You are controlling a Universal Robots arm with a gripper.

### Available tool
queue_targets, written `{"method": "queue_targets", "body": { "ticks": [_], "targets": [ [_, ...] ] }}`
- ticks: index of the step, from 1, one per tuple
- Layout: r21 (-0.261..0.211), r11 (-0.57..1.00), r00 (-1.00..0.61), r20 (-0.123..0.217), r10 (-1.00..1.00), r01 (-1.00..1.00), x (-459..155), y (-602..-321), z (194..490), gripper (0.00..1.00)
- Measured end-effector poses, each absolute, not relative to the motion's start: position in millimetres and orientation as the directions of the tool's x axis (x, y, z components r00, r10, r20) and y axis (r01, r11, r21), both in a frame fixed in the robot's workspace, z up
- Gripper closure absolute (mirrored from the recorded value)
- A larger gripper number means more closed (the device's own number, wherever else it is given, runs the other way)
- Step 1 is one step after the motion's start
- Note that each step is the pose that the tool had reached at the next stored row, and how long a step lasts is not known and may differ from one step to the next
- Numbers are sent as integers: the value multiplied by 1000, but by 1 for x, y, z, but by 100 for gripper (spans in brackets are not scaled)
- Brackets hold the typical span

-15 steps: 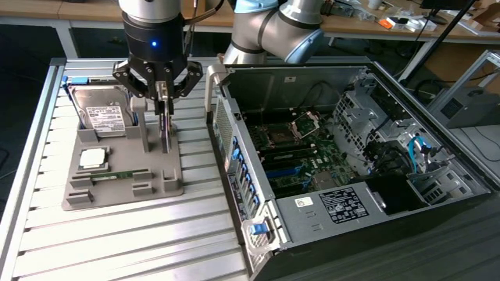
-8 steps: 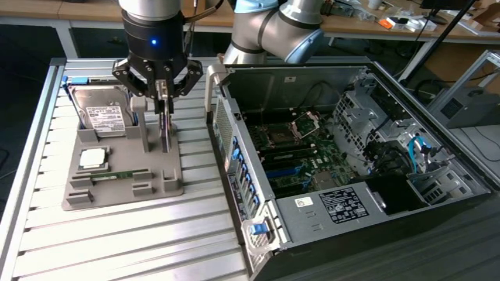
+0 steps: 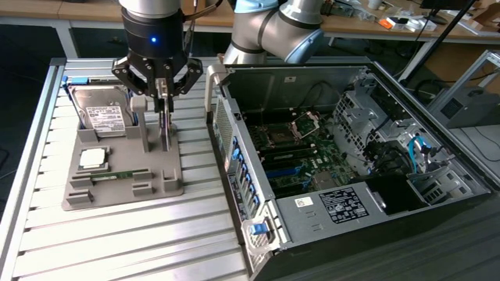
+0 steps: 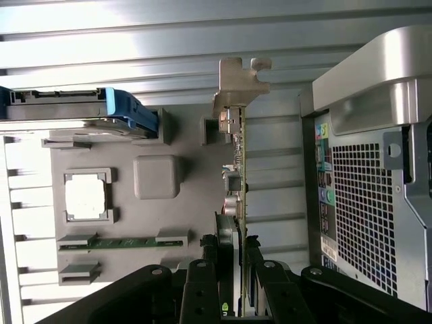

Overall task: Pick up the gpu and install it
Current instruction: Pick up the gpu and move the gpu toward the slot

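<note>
Gripping the gpu (image 3: pixel 166 127) with the end effector (image 3: pixel 163 100) closed on its upper edge, you are at the pick-up step, with it upright in the grey holder (image 3: pixel 117 196); lifting calls for a straight pull.

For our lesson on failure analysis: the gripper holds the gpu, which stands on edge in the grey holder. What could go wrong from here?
The gripper pinches the thin gpu by one edge, so it may tilt or slip. The hard drive and the computer case stand close on either side, so a swing might strike them.
</note>
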State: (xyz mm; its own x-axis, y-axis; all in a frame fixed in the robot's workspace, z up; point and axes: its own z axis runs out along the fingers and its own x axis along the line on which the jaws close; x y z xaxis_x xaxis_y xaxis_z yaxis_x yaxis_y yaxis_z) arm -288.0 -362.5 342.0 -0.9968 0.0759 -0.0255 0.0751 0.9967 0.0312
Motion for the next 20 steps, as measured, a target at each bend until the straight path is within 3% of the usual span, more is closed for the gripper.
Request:
{"method": "queue_targets", "body": {
  "ticks": [20],
  "targets": [
    [31, 997, -997, -26, 76, 75, -288, -362, 351, 73]
  ]
}}
